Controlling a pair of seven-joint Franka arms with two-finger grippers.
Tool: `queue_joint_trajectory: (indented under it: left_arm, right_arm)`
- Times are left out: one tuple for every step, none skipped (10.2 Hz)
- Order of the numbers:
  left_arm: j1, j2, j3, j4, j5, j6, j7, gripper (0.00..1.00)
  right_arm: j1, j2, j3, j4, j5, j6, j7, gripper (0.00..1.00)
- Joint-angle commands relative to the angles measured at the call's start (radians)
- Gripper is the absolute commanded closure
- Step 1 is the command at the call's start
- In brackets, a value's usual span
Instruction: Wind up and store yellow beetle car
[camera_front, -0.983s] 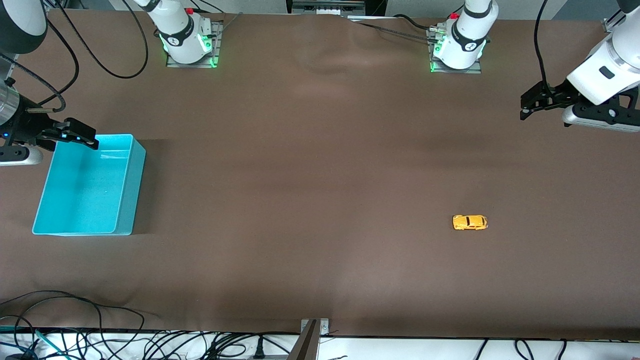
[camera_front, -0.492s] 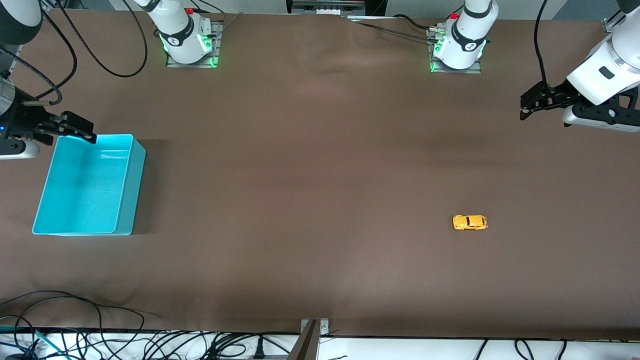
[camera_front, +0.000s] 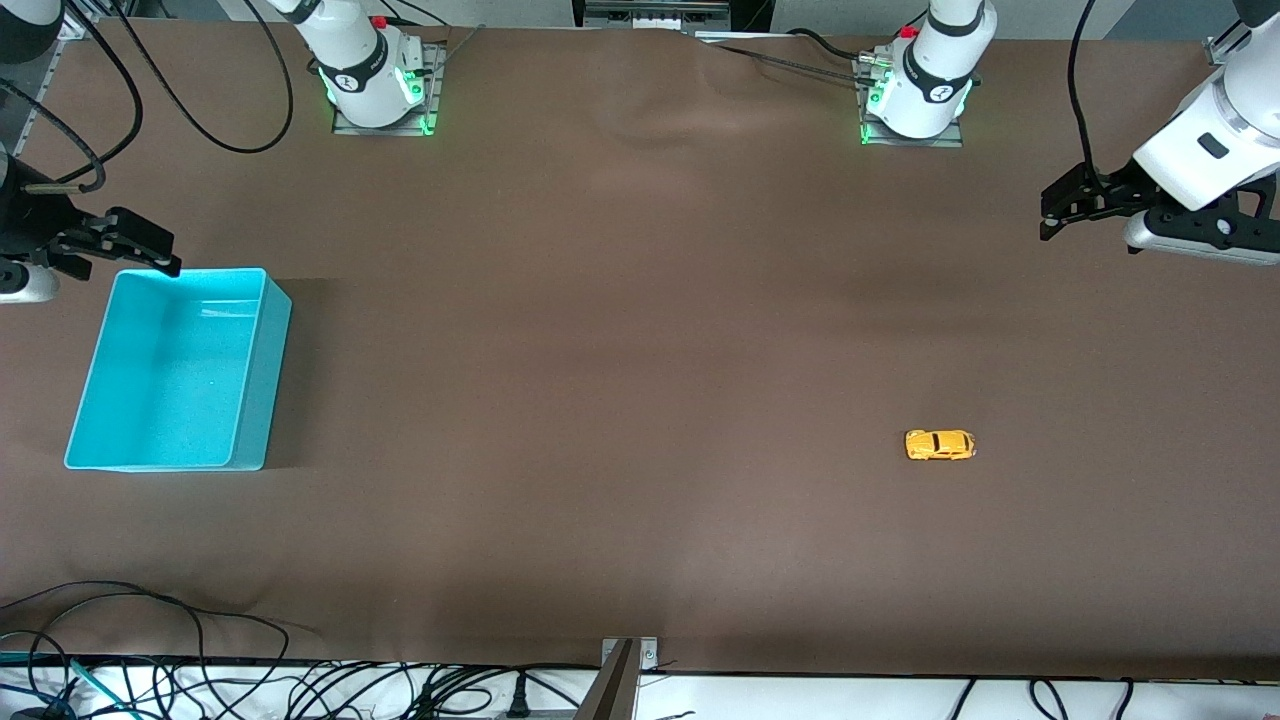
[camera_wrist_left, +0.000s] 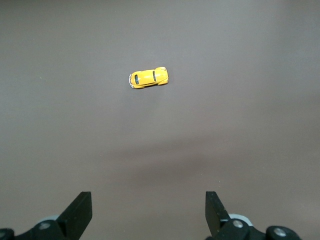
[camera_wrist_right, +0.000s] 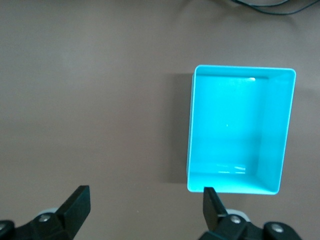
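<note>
Both fingers (camera_wrist_left: 82, 210) spread, yellow beetle car (camera_front: 940, 445) on table (camera_front: 640, 350)

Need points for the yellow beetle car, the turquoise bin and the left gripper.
yellow beetle car (camera_front: 940, 445): front view, on its roof.
turquoise bin (camera_front: 262, 375): front view, on the outer wall facing the table's middle.
left gripper (camera_front: 1046, 218): front view, midway between its open fingertips, over bare table.

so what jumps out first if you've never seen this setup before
The big open-topped turquoise plastic bin at the right arm's end of the brown table catches the eye first; nothing lies in it. Next, the tiny yellow-orange toy beetle car sits alone on its wheels toward the left arm's end, slightly nearer the front camera.
</note>
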Motion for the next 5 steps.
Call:
queue_joint_trajectory:
  left_arm:
    - [0.002,0.017,-0.004,0.036,-0.001,-0.025,-0.005,0.00]
    - [0.005,0.017,-0.004,0.034,-0.001,-0.025,-0.005,0.00]
    - [0.007,0.017,-0.004,0.036,-0.001,-0.025,-0.005,0.00]
    - [0.005,0.017,-0.004,0.036,-0.001,-0.025,-0.005,0.00]
    - [0.007,0.017,-0.004,0.036,-0.001,-0.025,-0.005,0.00]
  right_arm:
    - [0.003,0.044,0.002,0.031,0.017,0.017,0.007,0.00]
    - [0.012,0.056,0.002,0.031,0.015,0.019,0.005,0.00]
    - [0.012,0.065,0.001,0.031,0.015,0.017,0.005,0.00]
    - [0.010,0.065,-0.001,0.031,0.015,0.016,0.005,0.00]
    - [0.006,0.065,-0.002,0.025,0.015,0.011,0.007,0.00]
